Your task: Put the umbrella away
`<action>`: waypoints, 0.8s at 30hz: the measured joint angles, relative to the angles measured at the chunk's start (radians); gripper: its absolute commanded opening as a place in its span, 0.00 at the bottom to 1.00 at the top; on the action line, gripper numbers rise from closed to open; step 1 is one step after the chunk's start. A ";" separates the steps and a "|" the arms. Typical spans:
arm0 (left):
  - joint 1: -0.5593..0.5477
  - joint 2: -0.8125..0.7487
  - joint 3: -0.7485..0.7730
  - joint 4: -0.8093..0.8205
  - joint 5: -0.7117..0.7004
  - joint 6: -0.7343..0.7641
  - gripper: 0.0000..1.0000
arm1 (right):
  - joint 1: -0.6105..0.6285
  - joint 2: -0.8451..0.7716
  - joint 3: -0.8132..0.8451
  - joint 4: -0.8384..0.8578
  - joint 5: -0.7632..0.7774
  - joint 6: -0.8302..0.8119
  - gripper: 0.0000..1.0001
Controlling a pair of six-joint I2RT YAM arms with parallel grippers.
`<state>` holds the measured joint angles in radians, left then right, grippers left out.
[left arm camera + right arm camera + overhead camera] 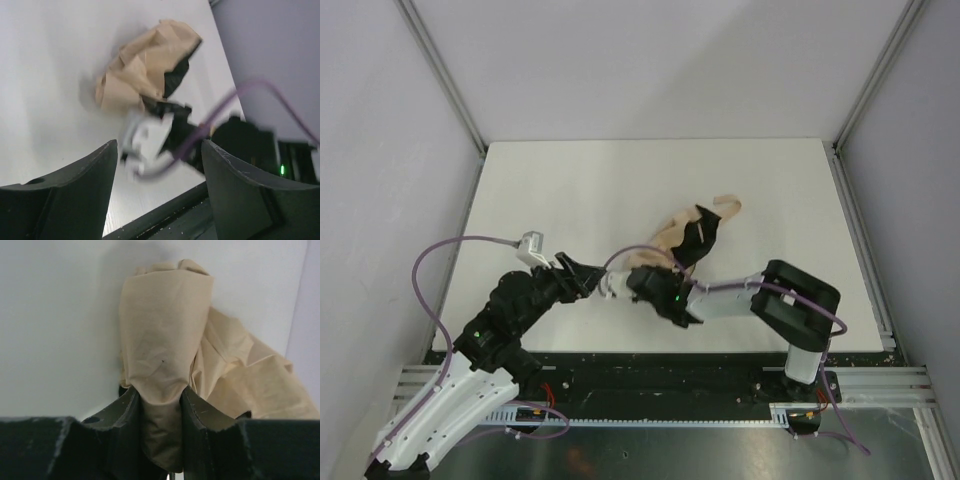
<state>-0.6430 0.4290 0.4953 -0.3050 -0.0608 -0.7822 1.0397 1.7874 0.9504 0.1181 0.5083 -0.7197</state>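
Observation:
The umbrella lies crumpled in the middle of the table as a bundle of beige-tan fabric with a black part showing. My right gripper is at its near end, shut on a fold of the tan fabric. In the right wrist view that fabric fills the gap between the fingers of the right gripper. My left gripper hovers just left of the right gripper, open and holding nothing. In the left wrist view the left gripper faces the umbrella and the blurred right wrist. The handle is hidden.
The white table is boxed in by grey walls and aluminium posts. A black rail runs along the near edge. Purple cables loop off both wrists. The right arm reaches in from the right.

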 measured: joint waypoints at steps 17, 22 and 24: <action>0.156 0.122 -0.026 -0.124 0.002 -0.293 0.91 | 0.120 -0.018 -0.122 0.131 -0.251 0.299 0.00; 0.241 0.228 -0.108 -0.054 0.134 -0.392 0.92 | -0.024 -0.003 -0.105 0.161 -0.531 0.370 0.00; 0.249 0.267 -0.143 -0.003 0.181 -0.435 0.92 | -0.073 0.027 -0.070 0.162 -0.632 0.404 0.00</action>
<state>-0.3943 0.6960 0.3523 -0.3080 0.1204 -1.2175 0.9665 1.8149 0.8806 0.2798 -0.1238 -0.3153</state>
